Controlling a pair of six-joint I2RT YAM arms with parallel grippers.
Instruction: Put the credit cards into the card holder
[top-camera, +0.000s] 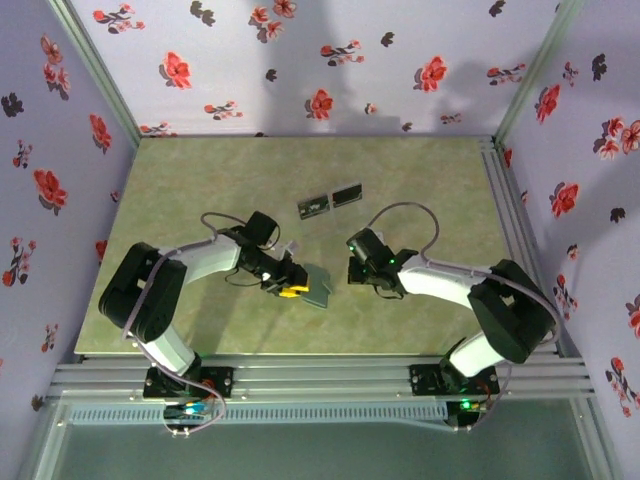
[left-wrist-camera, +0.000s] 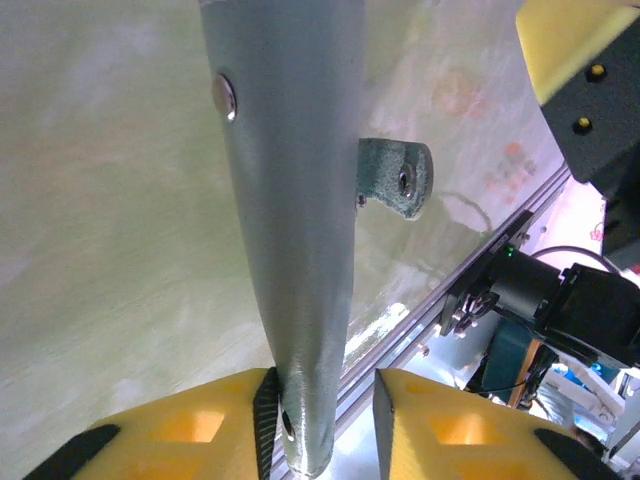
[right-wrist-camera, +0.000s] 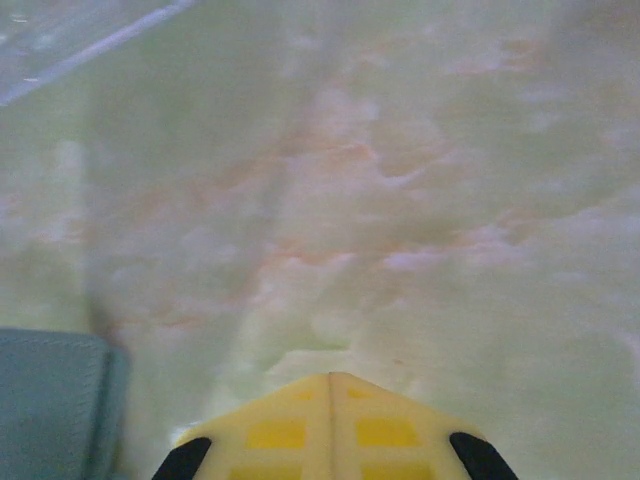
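Yellow fingers (left-wrist-camera: 180, 435) of the left gripper (left-wrist-camera: 325, 390) are seen closest in the left wrist view. They are parted, and the slate grey-teal folding card holder (left-wrist-camera: 290, 200) is stood edge-on between them. One black pad is laid against the holder, while a narrow gap is seen between the holder and the other finger, so the holder is not clamped. A small snap tab (left-wrist-camera: 397, 178) is seen projecting from the holder's side.

In the right wrist view, the yellow fingers of the right gripper (right-wrist-camera: 330, 385) are pressed tightly together with nothing between them. They are held over the pale green marbled table (right-wrist-camera: 400, 200), and a corner of the holder is seen at the lower left.

From above, the holder is found near the middle of the table at the tip of the left gripper. The right gripper is placed just beside it on the other side, apart from it.

Two dark rectangular credit cards (top-camera: 313, 207) with pale marks are laid flat side by side farther back on the table. They are well apart from the holder and outside it.
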